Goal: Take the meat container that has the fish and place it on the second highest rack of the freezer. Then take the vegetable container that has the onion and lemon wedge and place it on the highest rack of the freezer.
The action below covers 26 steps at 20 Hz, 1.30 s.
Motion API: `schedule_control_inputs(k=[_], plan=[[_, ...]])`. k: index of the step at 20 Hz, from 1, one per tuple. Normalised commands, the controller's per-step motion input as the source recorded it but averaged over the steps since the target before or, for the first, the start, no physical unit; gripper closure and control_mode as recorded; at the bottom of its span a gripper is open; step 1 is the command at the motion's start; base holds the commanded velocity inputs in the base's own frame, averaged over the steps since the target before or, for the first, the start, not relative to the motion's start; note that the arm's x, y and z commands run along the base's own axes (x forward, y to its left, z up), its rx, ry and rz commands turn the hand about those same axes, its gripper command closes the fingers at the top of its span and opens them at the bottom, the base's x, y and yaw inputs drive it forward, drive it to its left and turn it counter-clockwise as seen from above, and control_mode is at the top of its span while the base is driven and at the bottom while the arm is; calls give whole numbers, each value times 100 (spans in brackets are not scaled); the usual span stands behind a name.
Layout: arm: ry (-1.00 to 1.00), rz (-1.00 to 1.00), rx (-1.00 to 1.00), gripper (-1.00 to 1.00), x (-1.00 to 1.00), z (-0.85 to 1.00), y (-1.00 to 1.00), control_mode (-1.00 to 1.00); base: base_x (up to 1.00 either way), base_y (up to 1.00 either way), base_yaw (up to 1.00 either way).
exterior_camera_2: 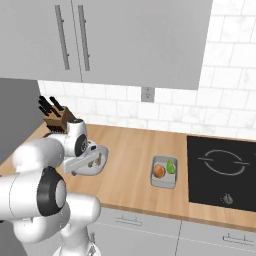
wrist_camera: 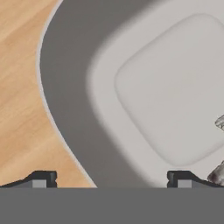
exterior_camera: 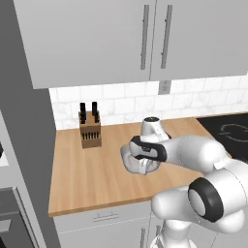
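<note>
The meat container (wrist_camera: 166,92) is a pale grey tray with a darker rim, lying on the wooden counter (exterior_camera_2: 130,150) under my hand. A scrap of the fish (wrist_camera: 220,122) shows at the right edge of the hand view. My gripper (wrist_camera: 111,180) is open and points down, one fingertip over the wood and the other over the tray's inside, so the rim lies between them. The same tray (exterior_camera_2: 103,152) sits at the left of the counter. Further right, the vegetable container (exterior_camera_2: 164,181) holds the onion (exterior_camera_2: 159,171) and the lemon wedge (exterior_camera_2: 171,166). The freezer is out of view.
A knife block (exterior_camera: 90,131) stands at the back of the counter by the tiled wall. A black cooktop (exterior_camera_2: 222,170) is set into the counter on the right. Wall cabinets (exterior_camera: 145,38) hang overhead. A tall grey panel (exterior_camera: 19,121) borders the counter's left end.
</note>
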Motion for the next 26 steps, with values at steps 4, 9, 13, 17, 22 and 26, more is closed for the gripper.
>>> schedule_control_inputs(k=[4,9,13,17,22,26], plan=[[0,2,0,-100,18,-7,0,-100,0,0,0],[0,3,0,-100,19,-13,0,-100,0,0,0],[0,5,0,-100,21,-16,0,-100,0,0,0],[0,6,0,-100,16,-17,0,-100,0,0,0],[0,5,0,-100,18,-16,1,-100,0,0,0],[0,5,0,-100,8,-14,0,-100,0,0,0]])
